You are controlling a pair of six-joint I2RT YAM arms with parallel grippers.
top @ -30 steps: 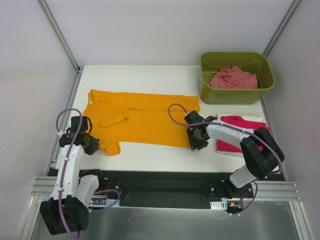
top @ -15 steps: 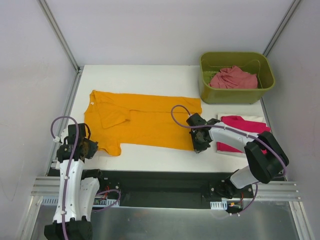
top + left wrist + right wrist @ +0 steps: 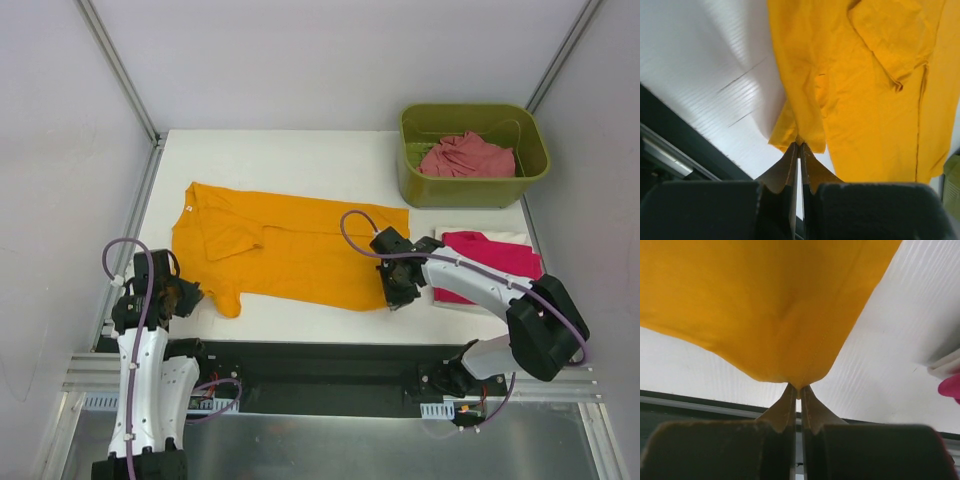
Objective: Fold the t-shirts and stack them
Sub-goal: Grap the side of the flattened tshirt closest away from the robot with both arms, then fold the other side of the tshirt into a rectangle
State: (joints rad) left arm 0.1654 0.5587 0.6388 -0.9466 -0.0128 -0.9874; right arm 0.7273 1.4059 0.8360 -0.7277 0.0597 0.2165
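The orange-yellow collared t-shirt (image 3: 300,250) lies spread flat across the white table (image 3: 280,160), collar to the left. My left gripper (image 3: 188,297) is shut on the tip of its near sleeve (image 3: 799,141); the left wrist view shows the cloth (image 3: 865,100) pinched between the fingertips. My right gripper (image 3: 398,298) is shut on the shirt's near bottom corner, and the hem (image 3: 800,382) is caught between its tips. A folded magenta t-shirt (image 3: 492,262) lies at the right, its edge (image 3: 951,386) showing in the right wrist view. A salmon-pink t-shirt (image 3: 465,155) is crumpled in the bin.
The olive-green plastic bin (image 3: 470,190) stands at the back right corner. The table's near edge and the black base rail (image 3: 320,365) run just below both grippers. Frame posts rise at the back left and right.
My right gripper has shut on the shirt's corner. That gripper has drawn slightly toward the near edge, and the orange shirt has shifted a little nearer and to the right.
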